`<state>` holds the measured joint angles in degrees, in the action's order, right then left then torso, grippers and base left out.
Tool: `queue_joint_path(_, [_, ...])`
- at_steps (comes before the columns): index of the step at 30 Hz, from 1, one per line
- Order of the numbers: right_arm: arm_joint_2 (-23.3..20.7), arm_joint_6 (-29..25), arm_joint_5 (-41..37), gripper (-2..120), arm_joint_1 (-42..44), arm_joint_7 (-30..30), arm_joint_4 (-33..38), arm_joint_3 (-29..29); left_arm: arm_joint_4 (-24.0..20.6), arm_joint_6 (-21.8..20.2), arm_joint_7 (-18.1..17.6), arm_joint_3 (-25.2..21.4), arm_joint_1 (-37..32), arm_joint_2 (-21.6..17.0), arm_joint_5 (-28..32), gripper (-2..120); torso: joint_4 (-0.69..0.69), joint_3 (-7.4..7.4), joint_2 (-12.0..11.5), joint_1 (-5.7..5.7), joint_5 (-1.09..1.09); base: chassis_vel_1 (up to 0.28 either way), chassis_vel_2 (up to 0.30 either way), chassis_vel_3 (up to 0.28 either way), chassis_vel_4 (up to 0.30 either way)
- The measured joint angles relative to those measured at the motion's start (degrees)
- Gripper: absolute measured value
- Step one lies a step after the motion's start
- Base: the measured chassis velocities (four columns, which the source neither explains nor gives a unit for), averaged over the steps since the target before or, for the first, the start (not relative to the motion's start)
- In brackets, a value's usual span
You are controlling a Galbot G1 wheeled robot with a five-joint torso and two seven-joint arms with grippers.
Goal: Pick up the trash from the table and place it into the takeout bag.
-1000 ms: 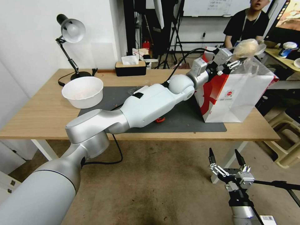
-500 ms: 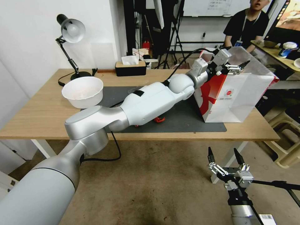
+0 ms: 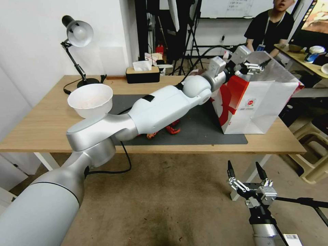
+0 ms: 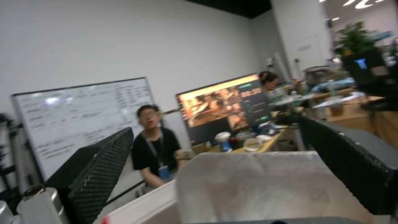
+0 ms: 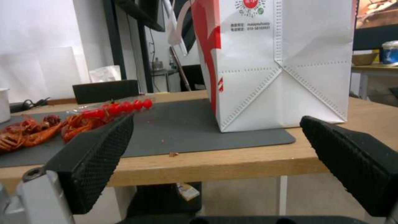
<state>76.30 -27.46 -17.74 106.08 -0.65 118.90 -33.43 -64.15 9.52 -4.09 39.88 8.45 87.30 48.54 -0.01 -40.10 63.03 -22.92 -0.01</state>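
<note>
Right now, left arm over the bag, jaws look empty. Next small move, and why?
Probably draw the left gripper back from the takeout bag toward the table. Its jaws stand open and hold nothing above the bag's mouth, so nothing is left to release there. The right gripper waits open in front of the table edge.

White takeout bag (image 3: 264,106), red-printed side; dark grey mat (image 3: 201,131); light-wood table (image 3: 41,126).

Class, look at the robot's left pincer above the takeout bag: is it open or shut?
Open. The left pincer hovers over the takeout bag, its fingers spread apart with nothing between them.
</note>
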Motion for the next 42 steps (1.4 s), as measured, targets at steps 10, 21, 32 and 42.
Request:
queue_joint_path(10, [-0.25, 0.05, 0.16, 100, 0.19, -0.03, 0.24, 0.08, -11.34, -4.64, -25.18, -5.13, -8.66, -8.52, -9.53, 100, 0.01, 0.00, 0.00, 0.00, -0.01, 0.000, 0.000, 0.000, 0.000])
queue_joint_path(21, [0.44, 0.14, 0.35, 100, 0.13, 0.00, 0.32, 0.22, -20.56, -10.97, -34.17, -9.01, -17.13, -15.49, -17.49, 100, 0.00, 0.00, 0.00, 0.00, 0.00, 0.000, 0.000, 0.000, 0.000])
queue_joint_path(32, [0.31, 0.11, 0.73, 100, 0.20, 0.06, 0.84, 0.28, -32.28, -11.50, -33.48, -17.51, -31.91, -24.96, -19.05, 100, 0.02, 0.00, 0.00, 0.00, -0.02, 0.000, 0.000, 0.000, 0.000])
queue_joint_path(42, [0.13, 0.26, 1.15, 100, 0.04, 0.10, 1.15, 0.96, -40.53, -10.97, -32.41, -30.39, -48.82, -30.59, -23.11, 100, 0.01, 0.00, 0.00, 0.01, -0.01, 0.000, 0.000, 0.000, 0.000])
